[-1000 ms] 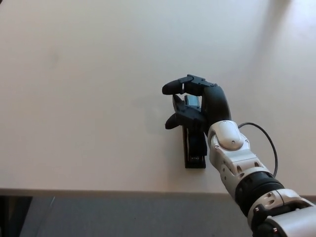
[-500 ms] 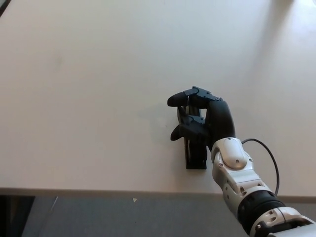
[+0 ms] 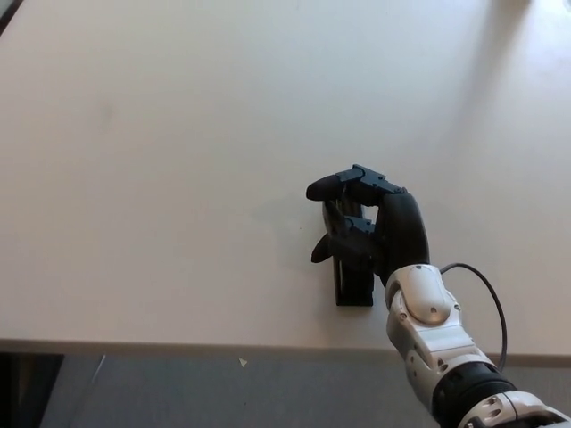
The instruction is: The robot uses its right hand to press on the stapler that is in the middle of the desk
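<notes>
Pale beige desk [image 3: 178, 134] fills frame. Black right hand [image 3: 375, 227], fingers curled with nothing grasped, lies atop the black oblong stapler [image 3: 353, 283], lower centre-right. Contact apparently made; press completion unconfirmed.

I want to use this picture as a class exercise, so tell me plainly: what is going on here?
A humanoid robot's right hand is over a black stapler that lies near the front edge of a pale desk. The hand covers the stapler's far part, fingers curled and spread above it; only the near end shows. Whether it is pressing down cannot be told from this view. The left hand is out of view, and nothing else lies on the desk.
</notes>
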